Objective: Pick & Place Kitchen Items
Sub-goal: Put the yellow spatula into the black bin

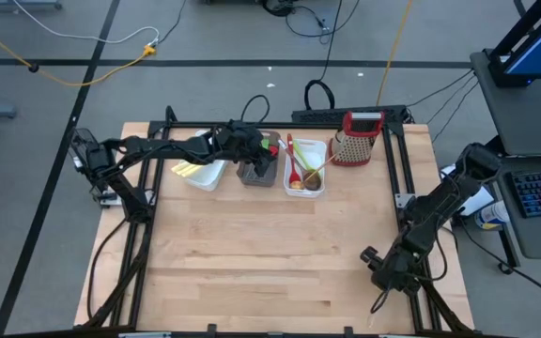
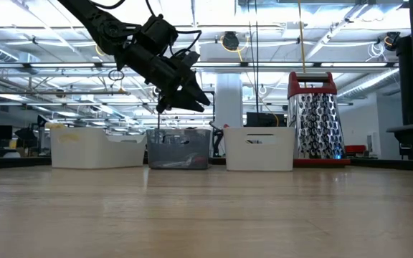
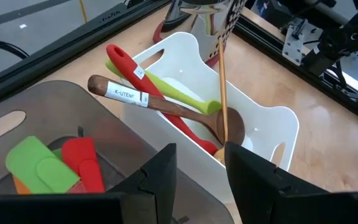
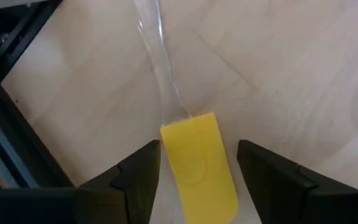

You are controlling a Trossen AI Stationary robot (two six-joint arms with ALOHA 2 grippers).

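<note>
A yellow-headed spatula [image 4: 197, 162] with a clear handle lies flat on the wood table near its near right corner. My right gripper [image 4: 197, 167] hangs open over it, pointing steeply down, one finger on each side of the yellow head and touching nothing. My left gripper [image 3: 201, 171] hovers open above the grey tub [image 1: 259, 171] at the far side, with nothing between its fingers. Green, red and orange spatulas [image 3: 39, 165] lie in the grey tub. A wooden spoon [image 3: 166, 107], a red spoon [image 3: 126, 62], a green spoon [image 3: 182, 94] and a gold one [image 3: 222, 81] lie in the white tub [image 1: 306, 171].
Another white tub [image 1: 200, 172] stands left of the grey one. A red-topped metal grater [image 1: 357, 139] stands right of the tubs at the far edge. The black frame rail [image 4: 5, 130] runs close beside my right gripper. The middle of the table [image 1: 270, 244] is bare wood.
</note>
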